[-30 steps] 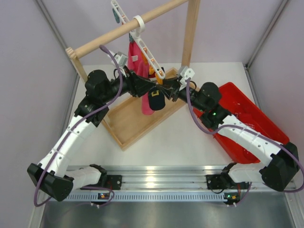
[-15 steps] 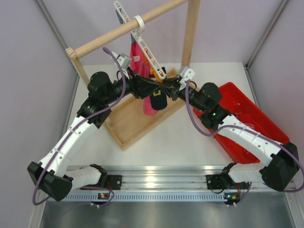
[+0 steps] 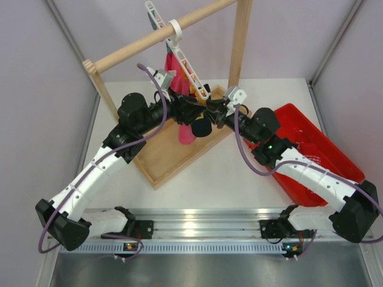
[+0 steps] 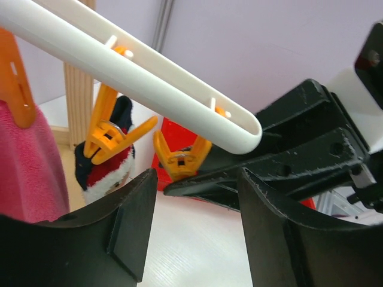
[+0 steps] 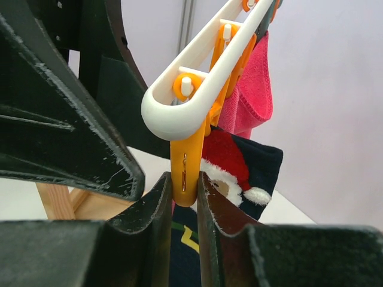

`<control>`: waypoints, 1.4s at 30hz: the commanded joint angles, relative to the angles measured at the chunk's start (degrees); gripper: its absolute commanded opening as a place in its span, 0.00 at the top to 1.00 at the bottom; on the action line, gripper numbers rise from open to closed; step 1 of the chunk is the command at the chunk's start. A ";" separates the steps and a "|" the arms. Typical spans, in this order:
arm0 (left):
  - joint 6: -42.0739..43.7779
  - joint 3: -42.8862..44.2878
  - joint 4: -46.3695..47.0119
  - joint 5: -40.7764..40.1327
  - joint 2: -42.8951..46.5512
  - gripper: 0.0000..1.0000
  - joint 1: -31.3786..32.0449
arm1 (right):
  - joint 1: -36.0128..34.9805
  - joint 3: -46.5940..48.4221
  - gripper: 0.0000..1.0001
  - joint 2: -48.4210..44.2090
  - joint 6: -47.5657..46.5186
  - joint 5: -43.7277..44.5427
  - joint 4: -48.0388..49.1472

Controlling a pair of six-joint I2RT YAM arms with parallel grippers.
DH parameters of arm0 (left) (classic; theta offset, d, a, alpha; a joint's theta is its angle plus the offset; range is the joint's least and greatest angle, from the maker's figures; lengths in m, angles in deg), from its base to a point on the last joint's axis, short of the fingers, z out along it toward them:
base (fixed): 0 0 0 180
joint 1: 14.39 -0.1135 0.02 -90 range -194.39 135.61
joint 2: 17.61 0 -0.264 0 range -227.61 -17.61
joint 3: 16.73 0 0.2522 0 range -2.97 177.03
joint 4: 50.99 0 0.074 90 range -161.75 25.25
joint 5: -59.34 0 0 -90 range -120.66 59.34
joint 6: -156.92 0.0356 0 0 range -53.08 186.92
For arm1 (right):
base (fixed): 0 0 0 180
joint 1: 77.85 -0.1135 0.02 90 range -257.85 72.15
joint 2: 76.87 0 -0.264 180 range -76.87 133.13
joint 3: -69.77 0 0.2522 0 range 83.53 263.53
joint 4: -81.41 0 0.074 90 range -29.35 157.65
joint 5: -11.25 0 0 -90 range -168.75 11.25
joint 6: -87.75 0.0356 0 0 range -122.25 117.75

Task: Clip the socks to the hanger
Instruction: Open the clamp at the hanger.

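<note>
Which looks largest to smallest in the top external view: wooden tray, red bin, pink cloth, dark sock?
1. wooden tray and red bin: about alike; the right arm covers part of the bin.
2. pink cloth.
3. dark sock, smallest.

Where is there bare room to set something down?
Bare table lies between the wooden base, the red bin and the front rail. The base's near corner is also free. Crowded under the hanger end: left gripper, right gripper on an orange clip, sock, pink cloth.
</note>
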 commanded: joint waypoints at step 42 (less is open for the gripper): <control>-7.61 -2.12 15.49 -1.12 -2.48 1.00 0.15 | 5.18 -2.16 0.43 -10.40 4.31 -4.48 -15.90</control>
